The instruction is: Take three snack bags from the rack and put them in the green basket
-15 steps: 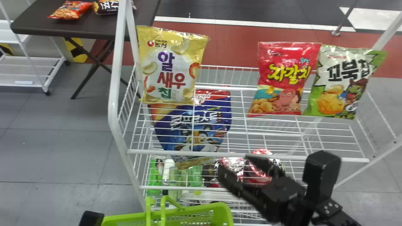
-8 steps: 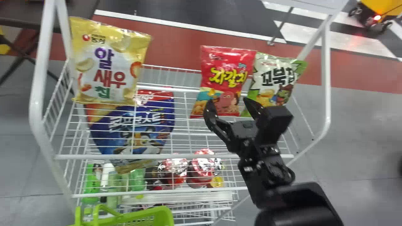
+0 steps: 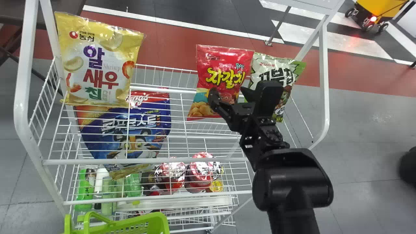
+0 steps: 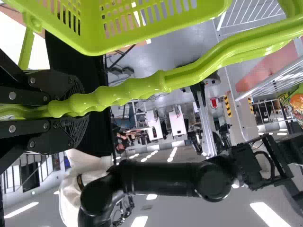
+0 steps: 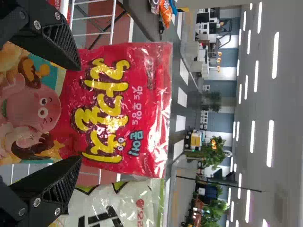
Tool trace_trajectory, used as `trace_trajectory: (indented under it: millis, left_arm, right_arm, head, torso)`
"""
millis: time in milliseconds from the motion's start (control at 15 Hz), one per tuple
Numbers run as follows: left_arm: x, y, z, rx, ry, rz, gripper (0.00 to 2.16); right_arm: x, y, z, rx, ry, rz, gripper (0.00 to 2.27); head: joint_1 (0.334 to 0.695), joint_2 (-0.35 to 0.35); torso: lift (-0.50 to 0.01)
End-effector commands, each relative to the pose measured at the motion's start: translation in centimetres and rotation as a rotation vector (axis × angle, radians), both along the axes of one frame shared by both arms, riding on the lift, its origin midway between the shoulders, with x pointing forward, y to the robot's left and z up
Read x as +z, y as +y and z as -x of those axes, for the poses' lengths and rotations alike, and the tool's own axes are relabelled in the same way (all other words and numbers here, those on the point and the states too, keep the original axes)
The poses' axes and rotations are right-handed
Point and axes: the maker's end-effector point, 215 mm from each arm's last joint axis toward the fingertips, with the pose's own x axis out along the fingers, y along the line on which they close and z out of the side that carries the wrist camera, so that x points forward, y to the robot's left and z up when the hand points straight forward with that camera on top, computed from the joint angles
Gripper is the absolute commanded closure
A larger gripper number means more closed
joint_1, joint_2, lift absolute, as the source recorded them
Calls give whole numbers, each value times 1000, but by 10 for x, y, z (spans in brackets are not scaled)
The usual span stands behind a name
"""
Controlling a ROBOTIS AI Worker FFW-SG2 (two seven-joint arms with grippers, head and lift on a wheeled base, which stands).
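Three bags make the order, & the red bag point(image 3: 224, 53) looks 1st up, upright on the wire rack point(image 3: 130, 160) btwn. yellow bag point(image 3: 112, 61) and green-white bag point(image 3: 271, 65), close beside the latter. R end effector point(image 5: 79, 113) is open, fingertips spread across the red bag's lower-mid. section. L end effector point(image 4: 85, 103) is closed on the handle point(image 4: 180, 78) of the green basket point(image 3: 130, 220). Pkg. should be v. light, soft & puffy, w/ slick film & fragile contents: best hold is approx. mid-height, side to side, w/ min. squeeze, fingertips kept off its neighbor.
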Motion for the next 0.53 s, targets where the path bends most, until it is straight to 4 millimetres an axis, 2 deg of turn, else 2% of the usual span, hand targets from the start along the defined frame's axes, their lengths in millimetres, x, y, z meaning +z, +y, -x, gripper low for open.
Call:
trace_trajectory:
  millis: [0,133,200,267,333,467]
  left_arm:
    - [0,-1,-1,1,-2,1,1902]
    - [0,-1,-2,0,-1,0,1902]
    - [0,-1,-3,2,-1,1,1902]
    - [-1,-1,-4,2,-3,-1,1902]
    - [-1,-1,-4,2,-1,-1,1902]
    - [-1,-1,-5,2,-4,-1,1902]
  right_arm:
    - [-15,5,-13,45,43,-47,316]
    - [-17,4,-15,55,54,-61,1055]
    - [-32,3,-10,53,111,-74,1534]
    - [-39,7,-3,65,135,-86,1754]
    - [-36,10,3,69,133,-90,1777]
    - [-17,16,16,82,105,-89,1872]
  head:
    - [695,-347]
    - [695,-328]
    - [695,-325]
    - [695,-326]
    - [695,-327]
    - [695,-329]
  torso:
    - [-16]
    - [-16]
    - [-16]
    - [-16]
    - [-16]
    - [-16]
